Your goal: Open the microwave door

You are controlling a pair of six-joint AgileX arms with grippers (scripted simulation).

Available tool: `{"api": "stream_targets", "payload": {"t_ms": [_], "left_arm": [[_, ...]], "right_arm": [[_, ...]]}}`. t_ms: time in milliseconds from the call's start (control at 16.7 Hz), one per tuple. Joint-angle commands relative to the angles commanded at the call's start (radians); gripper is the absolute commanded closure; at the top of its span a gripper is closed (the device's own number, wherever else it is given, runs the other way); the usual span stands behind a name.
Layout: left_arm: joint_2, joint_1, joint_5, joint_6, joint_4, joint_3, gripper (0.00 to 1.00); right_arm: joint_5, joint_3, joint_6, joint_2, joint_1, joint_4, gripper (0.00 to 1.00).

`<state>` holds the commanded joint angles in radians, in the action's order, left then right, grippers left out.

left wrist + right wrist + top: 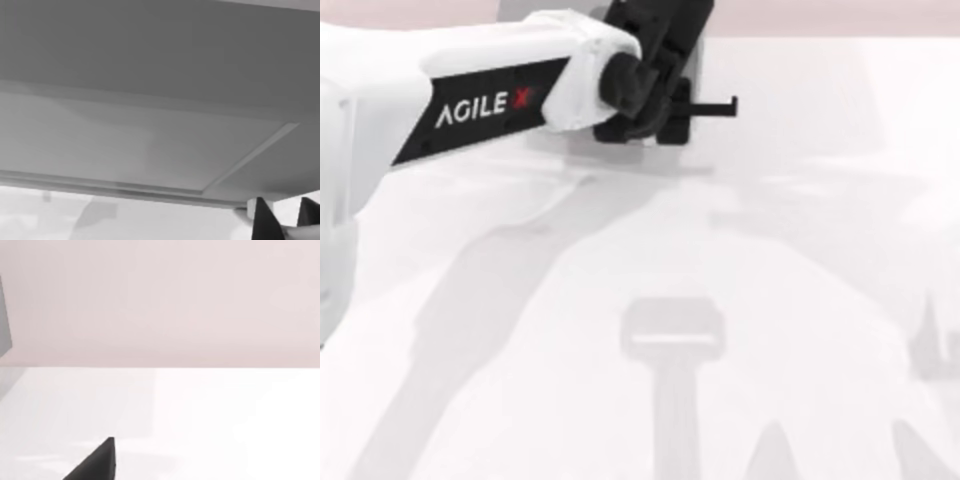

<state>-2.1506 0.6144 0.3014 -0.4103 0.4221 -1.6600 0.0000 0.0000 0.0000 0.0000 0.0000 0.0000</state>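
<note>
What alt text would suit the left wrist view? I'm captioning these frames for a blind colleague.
Close-up of the grey microwave door, its large dull window filling most of the frame above the white table. The left gripper shows as two dark fingertips at the door's lower corner, beside its light handle.

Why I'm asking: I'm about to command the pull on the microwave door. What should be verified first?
1. Left gripper at the microwave door: ok, right up against the door's edge.
2. Handle held: cannot tell.
3. Door shut or ajar: cannot tell.
4. Right gripper away from the door: ok, it is over bare table and absent from the top view.
5. Objects on the table in front, top view: ok, only shadows show.
</note>
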Motion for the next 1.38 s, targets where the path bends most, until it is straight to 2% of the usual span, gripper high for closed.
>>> {"api": "stream_targets", "payload": {"t_ms": [780,1380], "left_arm": [[0.0,0.0,0.0,0.0,0.0,0.0,1.0],[0.046,-0.009,-0.042,0.056,-0.044,0.075,1.0]], "right_arm": [[0.0,0.0,0.0,0.0,0.0,0.0,0.0],[0.0,0.0,0.0,0.0,0.0,0.0,0.0]]}}
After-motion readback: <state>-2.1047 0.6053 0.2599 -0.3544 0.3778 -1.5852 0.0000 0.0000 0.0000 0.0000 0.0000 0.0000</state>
